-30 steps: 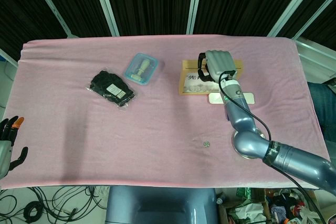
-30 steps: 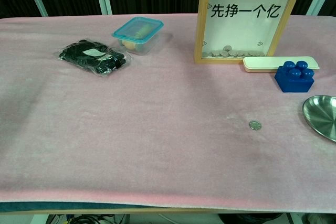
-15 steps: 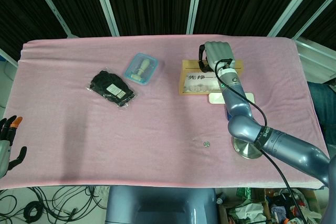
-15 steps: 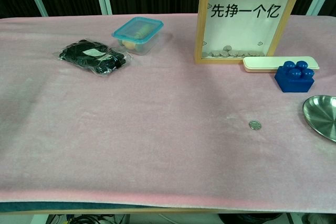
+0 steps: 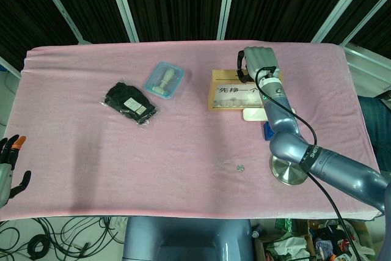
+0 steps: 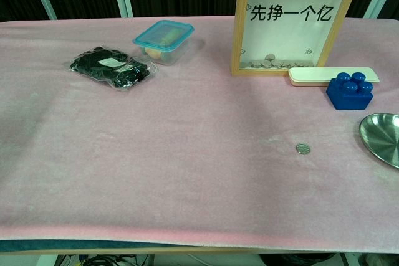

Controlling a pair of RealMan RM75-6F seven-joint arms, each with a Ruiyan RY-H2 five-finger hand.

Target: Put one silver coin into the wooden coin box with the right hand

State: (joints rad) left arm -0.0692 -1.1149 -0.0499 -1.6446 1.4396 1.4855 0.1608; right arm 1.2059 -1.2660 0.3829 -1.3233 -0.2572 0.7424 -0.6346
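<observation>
Silver coin [image 6: 303,148] lies flat on the pink table cloth [image 6: 187,154], alone, well in front of the upright wooden coin box with glass front and Chinese print [image 6: 296,23]; head view shows the same coin [image 5: 241,167] just left of the round steel dish [image 5: 289,171]. Coin box has a small pile of coins at its bottom, behind the glass. Right hand [image 5: 259,62] is over the top edge of the coin box in head view, fingers curled in and pressed together, can't tell if anything is pinched inside; not visible in chest view. Right arm runs from the lower right up over the dish and the blue stud block [image 6: 350,90]. Flat white oblong tray [image 6: 330,76] sits just beside the box base, touching the block. Left hand [image 5: 11,166] is at the lower left edge off the cloth, fingers apart, holding nothing. Teal-lidded clear plastic container [image 6: 163,42] and black bagged bundle [image 6: 111,68] sit on the left part of the cloth, near each other
</observation>
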